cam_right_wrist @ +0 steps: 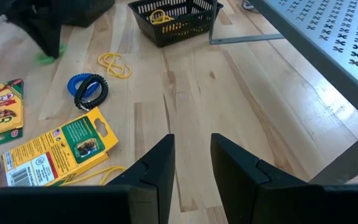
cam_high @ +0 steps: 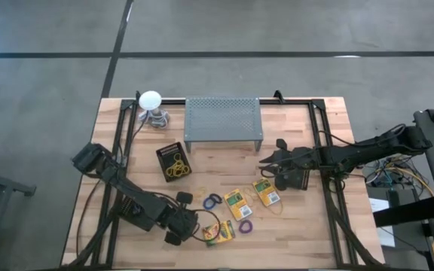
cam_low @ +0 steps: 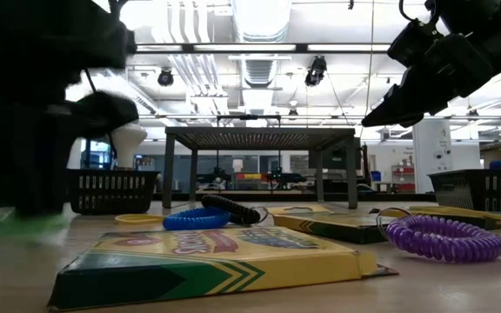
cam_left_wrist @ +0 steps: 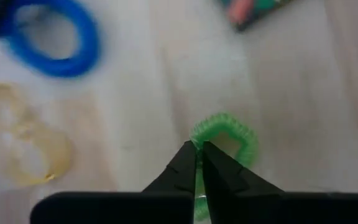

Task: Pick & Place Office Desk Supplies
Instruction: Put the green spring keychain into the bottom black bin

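Grip looks thin: my left tool (cam_left_wrist: 198, 163), lower left in the high view, pinches the green loop (cam_left_wrist: 225, 134) by its edge on the surface; a quick lift could shed it. Right tool (cam_right_wrist: 191, 158) hovers farther off, slightly parted, empty.

The stand (cam_high: 223, 119) sits at the worktop's (cam_high: 300, 233) far edge, the basket (cam_high: 174, 162) before its left end. Three crayon boxes (cam_high: 238, 203) lie toward the near edge, loops (cam_high: 212, 201) among them.
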Robot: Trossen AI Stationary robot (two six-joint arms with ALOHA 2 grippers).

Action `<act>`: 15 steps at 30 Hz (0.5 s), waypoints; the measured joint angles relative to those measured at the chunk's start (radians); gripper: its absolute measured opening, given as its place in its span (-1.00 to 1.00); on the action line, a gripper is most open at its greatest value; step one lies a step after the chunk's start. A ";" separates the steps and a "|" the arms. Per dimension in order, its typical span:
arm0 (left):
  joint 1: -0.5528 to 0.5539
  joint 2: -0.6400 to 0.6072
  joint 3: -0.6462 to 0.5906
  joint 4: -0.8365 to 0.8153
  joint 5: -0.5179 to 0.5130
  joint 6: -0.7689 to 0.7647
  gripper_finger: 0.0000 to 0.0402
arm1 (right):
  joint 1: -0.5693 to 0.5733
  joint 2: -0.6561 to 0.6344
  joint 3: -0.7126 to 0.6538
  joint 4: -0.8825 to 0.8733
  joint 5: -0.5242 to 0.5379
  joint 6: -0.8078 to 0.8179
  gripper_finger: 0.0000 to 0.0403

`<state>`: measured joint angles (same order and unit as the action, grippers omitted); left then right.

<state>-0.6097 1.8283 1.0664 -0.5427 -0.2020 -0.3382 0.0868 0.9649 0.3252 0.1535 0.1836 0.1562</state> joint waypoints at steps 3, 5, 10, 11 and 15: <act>-0.007 -0.081 0.002 -0.030 -0.082 -0.033 -0.92 | 0.000 0.000 0.000 0.000 0.000 0.000 -0.50; -0.011 -0.138 0.002 -0.076 -0.090 -0.067 -0.94 | 0.000 0.000 0.000 -0.001 0.000 0.000 -0.50; -0.051 -0.284 0.003 -0.238 -0.131 -0.233 -0.95 | 0.000 0.000 0.000 -0.005 0.000 0.000 -0.50; -0.063 -0.307 0.001 -0.274 -0.142 -0.263 -0.95 | 0.000 0.000 0.000 -0.005 0.000 0.000 -0.50; -0.112 -0.396 -0.011 -0.403 -0.157 -0.413 -0.95 | 0.000 0.000 0.000 -0.006 0.000 0.000 -0.50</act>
<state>-0.7219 1.4320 1.0551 -0.9455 -0.3588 -0.7514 0.0868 0.9649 0.3254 0.1471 0.1837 0.1562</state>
